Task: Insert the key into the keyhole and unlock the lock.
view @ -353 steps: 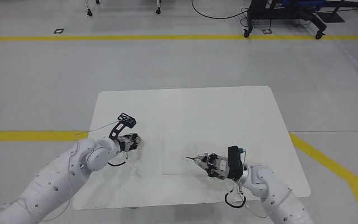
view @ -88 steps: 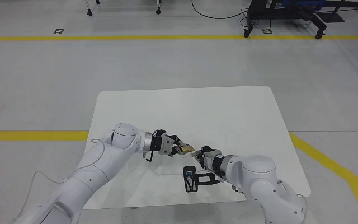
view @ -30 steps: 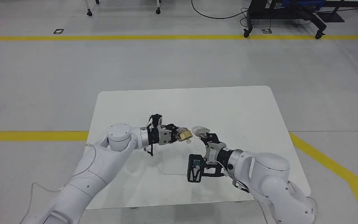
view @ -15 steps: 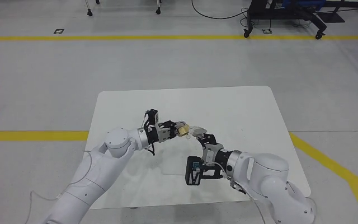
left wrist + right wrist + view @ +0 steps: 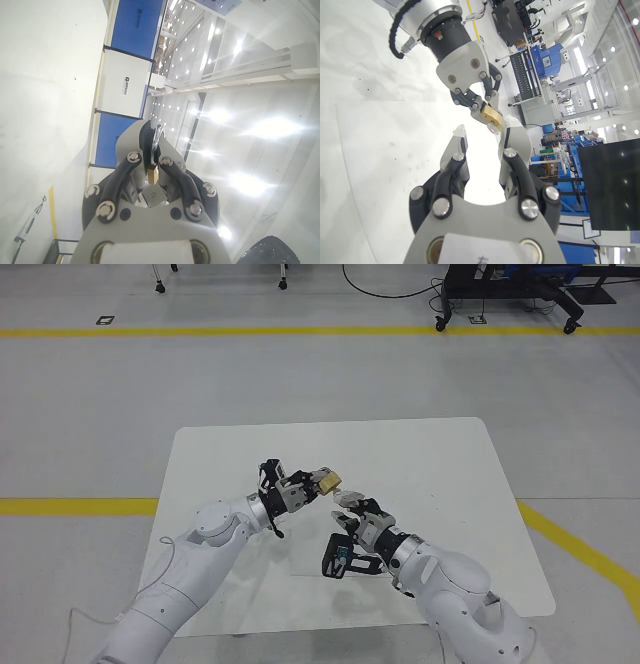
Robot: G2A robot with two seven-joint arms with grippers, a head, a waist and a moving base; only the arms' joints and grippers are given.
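My left gripper [image 5: 312, 481] is shut on a small brass padlock [image 5: 325, 479], held in the air above the middle of the white table [image 5: 440, 454]. In the right wrist view the padlock [image 5: 491, 116] juts past the left gripper's [image 5: 487, 105] fingertips. A small silvery key head [image 5: 493, 128] sticks out of its lower end. My right gripper [image 5: 485, 132] is open just in front of it, and one of its fingers [image 5: 512, 132] lies close beside the key head. From above, the right gripper [image 5: 346, 505] sits just short of the lock. In the left wrist view brass [image 5: 153, 175] shows between the left gripper's fingers.
A thin pale sheet [image 5: 300, 564] lies flat on the table beneath the arms. The black camera bracket [image 5: 335, 556] on the right wrist hangs low over it. Bare tabletop stretches to the far edge and to the right side.
The left arm has carried the padlock up and toward the table's middle. The right gripper, pressed against the lock half a second ago, now stands open with a small gap to it.
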